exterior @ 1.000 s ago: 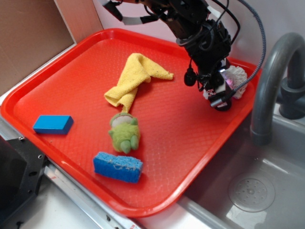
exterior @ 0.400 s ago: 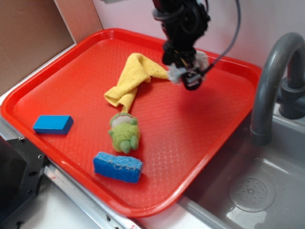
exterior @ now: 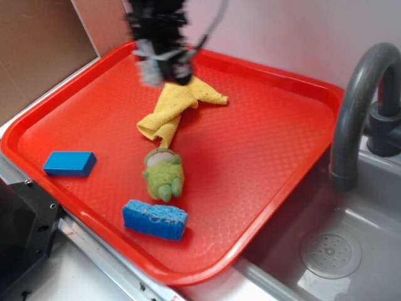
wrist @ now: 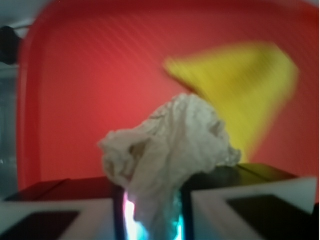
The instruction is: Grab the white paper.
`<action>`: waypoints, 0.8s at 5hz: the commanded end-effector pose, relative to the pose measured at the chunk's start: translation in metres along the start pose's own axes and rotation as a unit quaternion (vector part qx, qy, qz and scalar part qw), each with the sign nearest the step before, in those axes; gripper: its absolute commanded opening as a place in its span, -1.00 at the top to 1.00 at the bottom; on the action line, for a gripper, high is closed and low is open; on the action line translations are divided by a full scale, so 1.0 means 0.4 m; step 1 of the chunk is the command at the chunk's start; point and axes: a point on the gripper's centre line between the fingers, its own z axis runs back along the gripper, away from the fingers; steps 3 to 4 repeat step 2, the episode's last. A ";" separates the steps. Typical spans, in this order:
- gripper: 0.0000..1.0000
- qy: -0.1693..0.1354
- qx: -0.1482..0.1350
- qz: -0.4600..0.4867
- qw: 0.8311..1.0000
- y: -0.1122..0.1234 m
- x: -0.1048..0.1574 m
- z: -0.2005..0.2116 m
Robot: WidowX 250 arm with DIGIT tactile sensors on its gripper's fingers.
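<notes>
Carried from the tray's [exterior: 263, 207] far right corner across to its far left, the tool [wrist: 152, 210] now blurs above the yellow cloth [exterior: 178, 103], clenched on the white paper [wrist: 170, 145], which is lifted clear. Grab looks done; open tray lies below, rim and faucet [exterior: 354, 106] well apart.

The arm's pretty smeared in the exterior view, mostly black with some pale grey bits and a dark cable curving off the top. Up close, the pincer [wrist: 152, 212] has black fingers [wrist: 55, 192] with white padded faces and a bluish glow in between.
</notes>
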 end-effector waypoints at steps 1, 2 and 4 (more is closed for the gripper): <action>1.00 -0.037 0.078 0.126 0.988 0.003 -0.084 0.106; 1.00 -0.025 0.076 0.105 0.991 0.009 -0.073 0.097; 1.00 -0.025 0.076 0.105 0.991 0.009 -0.073 0.097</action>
